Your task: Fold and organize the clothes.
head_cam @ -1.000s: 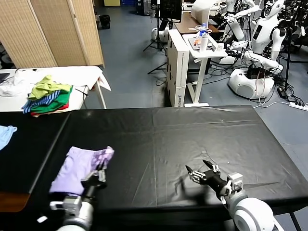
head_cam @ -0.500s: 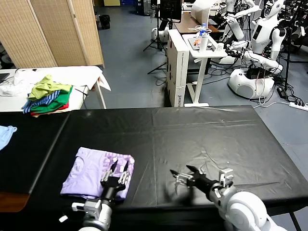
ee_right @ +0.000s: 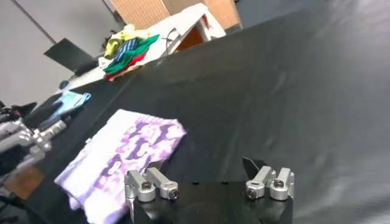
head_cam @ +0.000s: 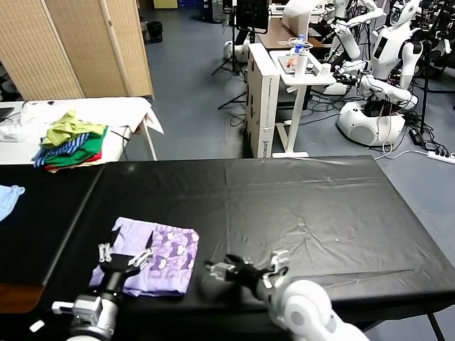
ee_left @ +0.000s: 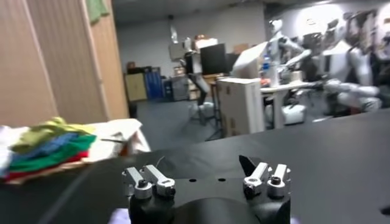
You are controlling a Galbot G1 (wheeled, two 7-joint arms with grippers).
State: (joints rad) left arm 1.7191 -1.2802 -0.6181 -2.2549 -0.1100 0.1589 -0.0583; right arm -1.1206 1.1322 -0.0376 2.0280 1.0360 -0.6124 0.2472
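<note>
While the pile (head_cam: 70, 141) of green, striped and red clothes sits far off on the white side table (head_cam: 128, 110) and a light blue cloth (head_cam: 8, 199) lies at the far left edge, the lavender shirt (head_cam: 149, 254) rests folded on the black counter (head_cam: 298, 206), near its front left corner, print side up. Over the shirt's near left corner hovers the left tool (head_cam: 122, 257), fingers spread, gripping nothing. Just right of the shirt, low over bare counter, is the right tool (head_cam: 245, 268), likewise spread wide and empty, pointing toward the shirt's edge.
</note>
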